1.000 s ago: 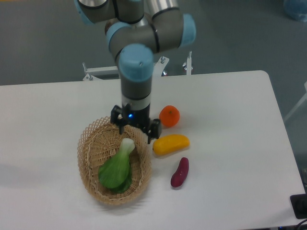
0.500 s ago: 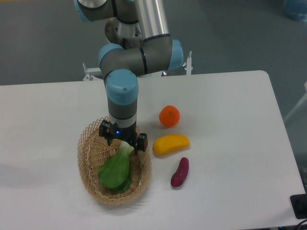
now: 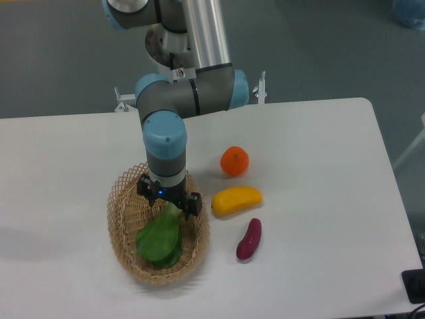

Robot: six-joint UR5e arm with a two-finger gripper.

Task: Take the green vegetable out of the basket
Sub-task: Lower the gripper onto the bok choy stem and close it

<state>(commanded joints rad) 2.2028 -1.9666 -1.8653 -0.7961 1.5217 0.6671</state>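
Veggie-wise, the green vegetable (image 3: 160, 237) lies in the basket (image 3: 123, 219), long axis diagonal, leaves lower left, stem end upper right under the gripper (image 3: 169, 201). Since a second ago the gripper has slid left and down over that stem, now hidden. Its fingers stand wide open.

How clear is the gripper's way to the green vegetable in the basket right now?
Probably clear, yes. The gripper hangs directly over the stem end of the green vegetable, nothing lies on top of it, and the basket rim is low. Whether the fingers already touch it cannot be told.
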